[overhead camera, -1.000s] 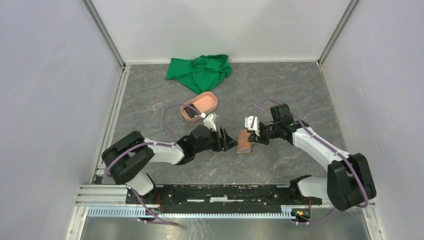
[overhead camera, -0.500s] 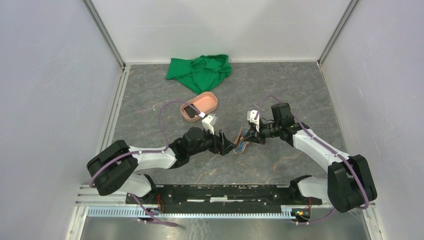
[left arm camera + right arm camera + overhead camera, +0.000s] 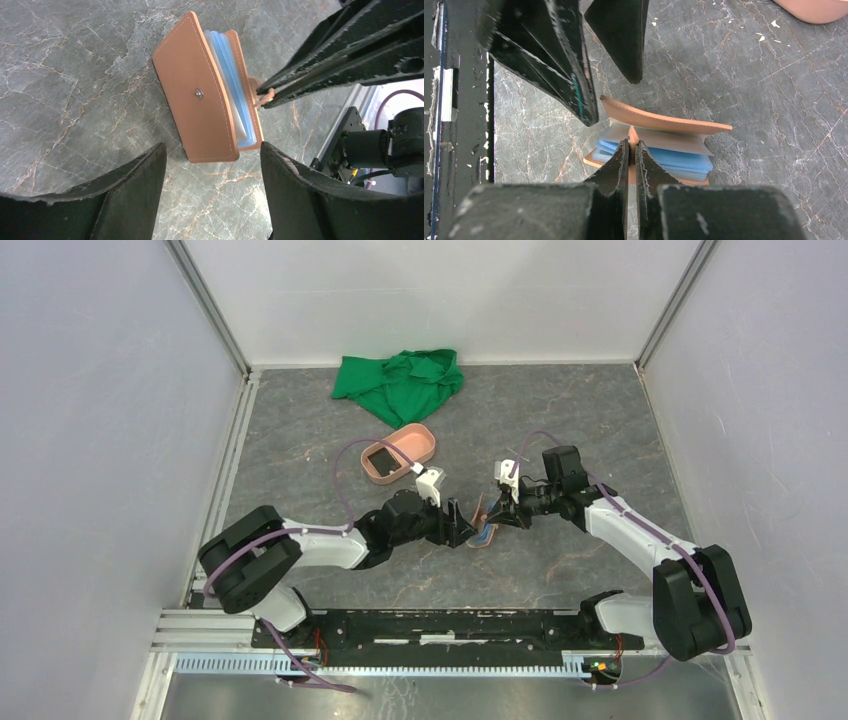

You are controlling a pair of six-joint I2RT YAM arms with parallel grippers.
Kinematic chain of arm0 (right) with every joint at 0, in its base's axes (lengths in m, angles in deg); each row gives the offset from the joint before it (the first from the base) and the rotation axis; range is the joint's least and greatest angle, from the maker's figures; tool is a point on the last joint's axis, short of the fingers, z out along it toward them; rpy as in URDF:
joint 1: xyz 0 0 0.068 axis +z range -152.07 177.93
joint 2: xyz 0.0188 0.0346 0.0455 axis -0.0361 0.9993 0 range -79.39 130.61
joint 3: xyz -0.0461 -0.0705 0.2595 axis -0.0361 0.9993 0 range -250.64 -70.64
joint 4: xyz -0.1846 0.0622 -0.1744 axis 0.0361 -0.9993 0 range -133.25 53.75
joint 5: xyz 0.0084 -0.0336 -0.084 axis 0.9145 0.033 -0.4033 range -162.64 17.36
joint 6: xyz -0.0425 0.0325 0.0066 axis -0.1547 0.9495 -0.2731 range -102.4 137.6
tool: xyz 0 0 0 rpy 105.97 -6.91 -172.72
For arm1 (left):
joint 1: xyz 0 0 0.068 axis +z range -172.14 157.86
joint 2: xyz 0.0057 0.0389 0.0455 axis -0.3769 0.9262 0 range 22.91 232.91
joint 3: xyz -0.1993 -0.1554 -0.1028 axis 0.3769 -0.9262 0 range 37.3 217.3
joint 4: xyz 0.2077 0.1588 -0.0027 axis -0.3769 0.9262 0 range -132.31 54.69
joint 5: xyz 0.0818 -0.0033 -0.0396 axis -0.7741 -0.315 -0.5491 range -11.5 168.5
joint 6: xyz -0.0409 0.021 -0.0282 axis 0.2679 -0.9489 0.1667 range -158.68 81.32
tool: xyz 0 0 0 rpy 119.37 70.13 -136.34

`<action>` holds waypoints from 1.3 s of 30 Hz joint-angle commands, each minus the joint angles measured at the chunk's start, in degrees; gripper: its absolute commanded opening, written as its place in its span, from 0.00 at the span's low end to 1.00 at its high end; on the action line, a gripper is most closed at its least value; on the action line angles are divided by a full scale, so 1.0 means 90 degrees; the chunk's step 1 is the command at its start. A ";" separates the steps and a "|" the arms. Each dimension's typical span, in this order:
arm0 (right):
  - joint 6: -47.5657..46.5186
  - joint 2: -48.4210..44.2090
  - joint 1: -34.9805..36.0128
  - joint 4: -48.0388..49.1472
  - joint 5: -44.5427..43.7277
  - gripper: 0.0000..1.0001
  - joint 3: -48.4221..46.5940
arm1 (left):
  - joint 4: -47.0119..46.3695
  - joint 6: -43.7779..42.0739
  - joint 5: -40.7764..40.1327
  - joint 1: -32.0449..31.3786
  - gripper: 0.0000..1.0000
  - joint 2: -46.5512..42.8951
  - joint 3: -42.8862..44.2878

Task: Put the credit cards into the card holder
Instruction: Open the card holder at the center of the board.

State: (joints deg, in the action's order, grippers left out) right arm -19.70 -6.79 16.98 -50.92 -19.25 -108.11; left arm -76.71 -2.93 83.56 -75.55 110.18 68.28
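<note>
Opened since a second ago, the holder [image 3: 484,530] is held at frame centre by its tab [image 3: 259,95], pinched in the right gripper [image 3: 632,144]; the left gripper [image 3: 212,152] is spread wide, empty. The tab should be kept taut.

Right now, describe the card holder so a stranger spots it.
Above the grey marble table, look between the left end effector and the right end effector. The card holder is the tan wallet fanning blue sleeves, unlike the pink oval tray beyond.

The card holder [image 3: 484,532] is held above the table [image 3: 600,420], a tray [image 3: 412,443] behind it leftward, a cloth [image 3: 400,382] behind the tray.
</note>
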 commanded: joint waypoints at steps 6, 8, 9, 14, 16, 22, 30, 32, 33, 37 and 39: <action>-0.1183 -0.0250 -0.0054 -0.0837 0.0202 0.00 -0.0164 | 0.0389 -0.0221 -0.1119 -0.0044 0.04 0.0393 0.0356; -0.2077 -0.0390 -0.0054 -0.1408 0.0008 0.00 -0.0112 | 0.0446 -0.0131 -0.1473 -0.0041 0.02 0.0276 0.0236; -0.2490 -0.0450 -0.0048 -0.1637 -0.0139 0.00 -0.0051 | 0.0410 -0.0101 -0.1576 -0.0042 0.02 0.0205 0.0158; -0.4040 -0.0800 -0.0056 -0.2091 -0.1155 0.00 0.0681 | 0.0449 -0.0150 -0.1637 -0.0016 0.02 0.0111 0.0041; -0.4092 -0.0858 -0.0050 -0.2118 -0.1633 0.12 0.0898 | 0.0538 -0.0181 -0.1636 0.0004 0.02 0.0182 0.0071; -0.4001 -0.1004 -0.0057 -0.2521 -0.1610 0.55 0.0734 | 0.0574 -0.0304 -0.1443 0.0008 0.02 0.0410 0.0137; -0.3487 -0.0483 -0.0064 -0.2269 -0.0969 0.63 -0.0458 | 0.0764 -0.0504 -0.1343 0.0007 0.02 0.0318 0.0265; -0.3308 -0.0130 -0.0065 -0.1961 -0.1050 0.55 -0.0489 | 0.0765 -0.0495 -0.1297 0.0014 0.02 0.0352 0.0260; -0.3313 0.0049 -0.0051 -0.1914 -0.1060 0.50 -0.0499 | 0.0765 -0.0495 -0.1281 0.0017 0.02 0.0361 0.0252; -0.3410 0.0428 0.0131 -0.1865 -0.1147 0.47 -0.0399 | 0.0689 -0.0485 -0.1160 0.0012 0.02 0.0393 0.0186; -0.3328 0.0445 0.0319 -0.1654 -0.1321 0.56 -0.0223 | 0.0623 -0.0495 -0.1125 0.0016 0.02 0.0401 0.0146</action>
State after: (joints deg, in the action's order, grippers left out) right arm -49.73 -3.03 17.35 -68.84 -30.53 -111.72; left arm -70.67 -4.62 72.91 -75.64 113.30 69.29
